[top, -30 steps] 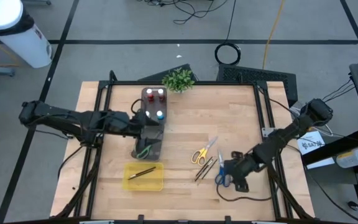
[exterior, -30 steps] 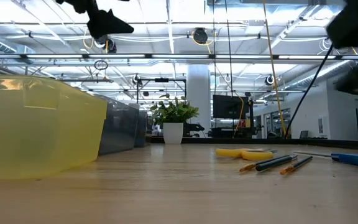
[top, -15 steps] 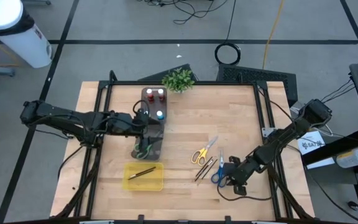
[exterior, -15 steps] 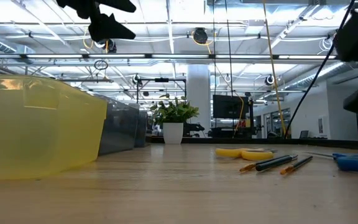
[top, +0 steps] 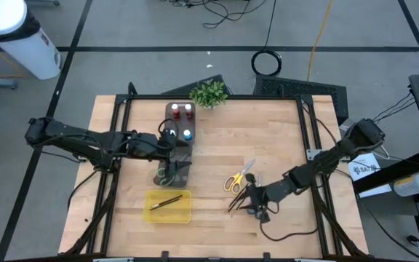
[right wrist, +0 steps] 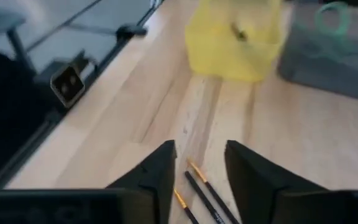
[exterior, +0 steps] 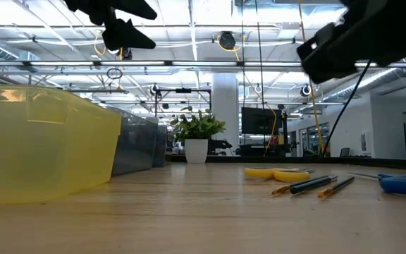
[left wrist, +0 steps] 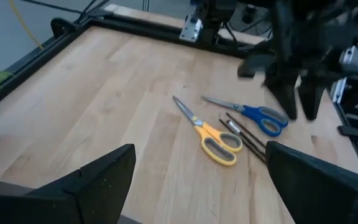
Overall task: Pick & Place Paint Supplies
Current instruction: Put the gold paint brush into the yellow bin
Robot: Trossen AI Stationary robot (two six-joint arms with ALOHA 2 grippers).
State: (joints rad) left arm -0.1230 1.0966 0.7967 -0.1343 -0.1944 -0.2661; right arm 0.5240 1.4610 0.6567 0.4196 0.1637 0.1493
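Brushes (right wrist: 197, 186) lying just ahead of the right tool (right wrist: 197, 171), its fingers parted and gripping nothing.
Blue-handled scissors (left wrist: 253, 115) are lying just beside it on the worktop (top: 268, 138); the left tool (left wrist: 197, 186) is hovering released above the grey organiser tray (top: 177, 164).

1. A grey floor (top: 122, 29) crossed by dark lines surrounds the pale wooden worktop (top: 268, 138).
2. A white cylindrical bin (top: 17, 36) stands on it, well away from black coiled cables (top: 268, 62).
3. Long ceiling lights (exterior: 189, 35) run over a white square pillar (exterior: 225, 106).
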